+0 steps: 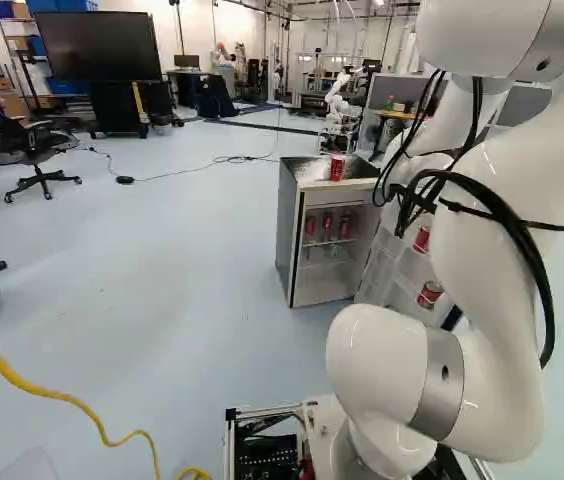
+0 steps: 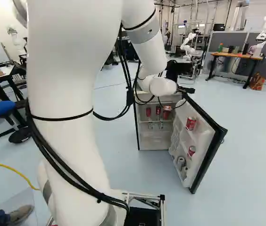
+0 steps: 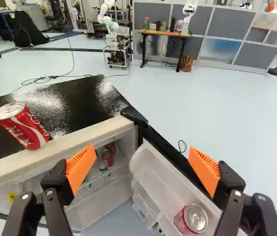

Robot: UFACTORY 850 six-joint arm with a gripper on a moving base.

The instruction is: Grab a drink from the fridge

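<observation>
In the right base view, my gripper (image 2: 187, 89) is a small dark shape above the fridge's open door (image 2: 200, 141). My gripper (image 3: 142, 160) stands open in the wrist view, nothing between its orange pads, over the corner where door and fridge body meet. The small fridge (image 1: 287, 235) has a dark top, where a red can (image 3: 23, 125) stands beside the gripper; this can (image 1: 337, 168) also shows in the left base view. Inside, red cans (image 2: 148, 112) stand on a shelf. The door racks hold a red can (image 2: 191, 123), a lower red can (image 3: 191, 219) and silvery cans (image 2: 180, 163).
A yellow cable (image 1: 52, 393) lies on the floor at the left. Far ahead are a desk (image 3: 164, 35), grey partitions (image 3: 229, 24) and another robot (image 3: 114, 37). Office chairs (image 1: 32, 150) and a large screen (image 1: 70, 47) stand further off. A person's shoe (image 2: 20, 214) shows near the base.
</observation>
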